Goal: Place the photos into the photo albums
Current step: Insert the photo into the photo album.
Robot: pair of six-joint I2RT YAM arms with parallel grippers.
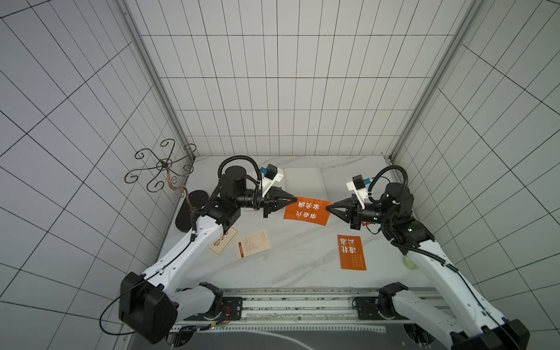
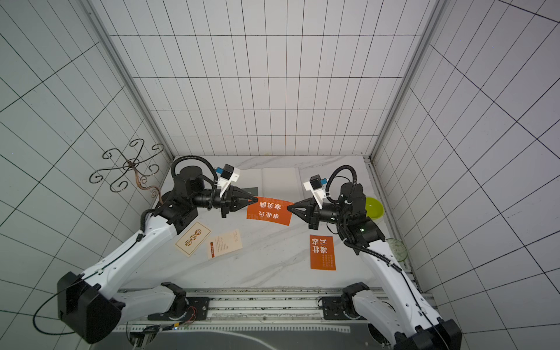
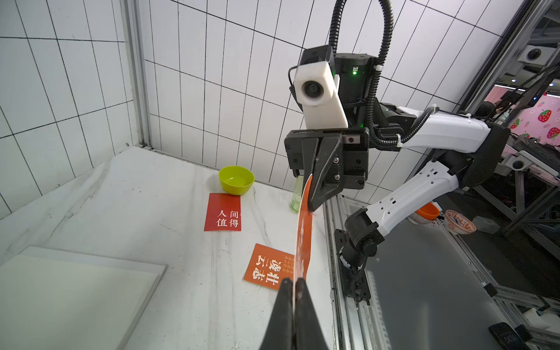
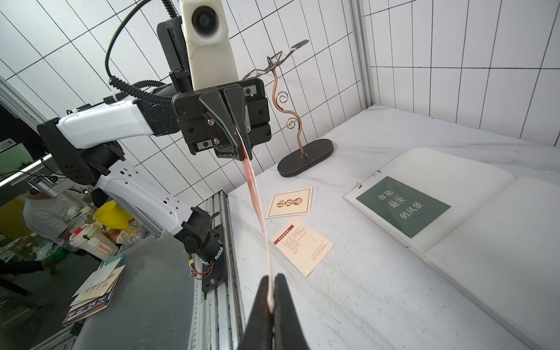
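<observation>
Both grippers are clenched on one orange card [image 1: 307, 211]. The left gripper [image 1: 295, 199] pinches the card's left end and the right gripper [image 1: 327, 209] pinches its right end. Both top views show the card in the air between them, printed face up, with the same grip in a top view at the left gripper [image 2: 257, 199] and right gripper [image 2: 288, 207]. In the left wrist view the left gripper [image 3: 292, 285] has its tips pressed together on the thin edge of the card [image 3: 304, 236], which bows slightly. In the right wrist view the right gripper [image 4: 272, 280] grips the other end the same way.

Beneath them is the white marble table [image 1: 288, 272]. The album [image 1: 303, 181] lies open near the back wall, just behind the held card, its right page blank. A green card [image 4: 403, 206] lies flat on its left page, and the left gripper partly hides that card in a top view [image 2: 251, 191].

A wire stand [image 4: 304, 153] sits on a dark oval base in the far left corner.

The second orange card [image 1: 351, 252] lies flat on the table near the right arm, closer to the robot than the held one. Two cream cards lie side by side by the left arm. The ornament card [image 2: 193, 238] is on the left and the text card [image 2: 225, 244] is just to its right. A red card [image 3: 222, 212] lies flat between the second orange card and a green bowl [image 3: 236, 180], just beside the bowl. The bowl stands at the table's right edge, behind the right arm.
</observation>
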